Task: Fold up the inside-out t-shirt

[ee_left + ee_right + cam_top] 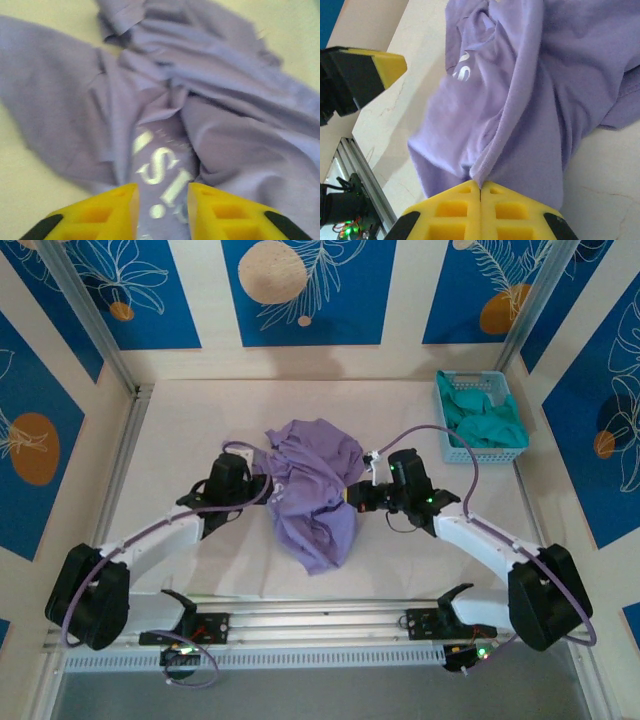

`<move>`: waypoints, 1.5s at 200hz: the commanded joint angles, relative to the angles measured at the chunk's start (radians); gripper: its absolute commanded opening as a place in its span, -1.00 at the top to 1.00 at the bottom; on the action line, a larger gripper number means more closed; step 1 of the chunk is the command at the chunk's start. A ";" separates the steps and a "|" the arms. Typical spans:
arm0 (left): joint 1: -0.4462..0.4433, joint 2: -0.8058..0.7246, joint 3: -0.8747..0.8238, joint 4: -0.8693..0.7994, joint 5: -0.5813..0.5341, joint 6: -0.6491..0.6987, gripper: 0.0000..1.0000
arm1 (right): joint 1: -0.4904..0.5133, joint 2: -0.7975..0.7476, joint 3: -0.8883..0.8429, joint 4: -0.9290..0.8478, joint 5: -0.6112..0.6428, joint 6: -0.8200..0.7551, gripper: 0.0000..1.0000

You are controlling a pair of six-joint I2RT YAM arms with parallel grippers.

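The inside-out t-shirt (315,490), lavender and crumpled, lies in a heap at the middle of the table. My left gripper (262,483) is at its left edge. In the left wrist view the yellow fingers (162,192) stand apart, with the t-shirt (210,100) spread past them and its white lettering (160,170) in the gap. My right gripper (352,495) is at the heap's right side. Its jaws (480,187) are shut on a folded hem of the t-shirt (520,100), which stretches away from them.
A light blue basket (470,377) of teal-green garments (485,425) stands at the back right. An aluminium rail (320,620) runs along the near edge between the arm bases. Bare table lies left of the heap and in front of it.
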 commanded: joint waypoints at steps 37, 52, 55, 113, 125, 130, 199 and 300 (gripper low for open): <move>-0.290 -0.070 -0.021 -0.035 -0.217 0.142 -0.11 | -0.008 0.108 0.056 0.078 -0.121 0.076 1.00; -0.348 -0.051 -0.022 0.005 -0.194 0.188 -0.19 | -0.015 0.105 0.065 0.069 -0.129 0.076 1.00; -0.358 -0.043 -0.020 0.012 -0.191 0.200 -0.21 | -0.017 0.103 0.068 0.064 -0.131 0.075 1.00; -0.394 0.218 0.138 0.031 -0.210 0.403 -0.39 | -0.039 0.051 0.090 -0.003 -0.165 0.041 1.00; -0.388 0.260 0.162 0.063 -0.220 0.416 -0.28 | -0.044 0.037 0.087 -0.013 -0.168 0.030 1.00; -0.381 0.277 0.174 0.075 -0.217 0.416 -0.19 | -0.048 0.033 0.085 -0.017 -0.170 0.024 1.00; -0.238 0.150 0.285 -0.077 0.359 0.184 1.00 | -0.010 -0.007 0.148 -0.207 0.328 -0.147 1.00; -0.185 0.056 0.343 -0.198 0.540 0.054 1.00 | 0.162 -0.260 -0.060 0.023 0.219 -0.339 -0.17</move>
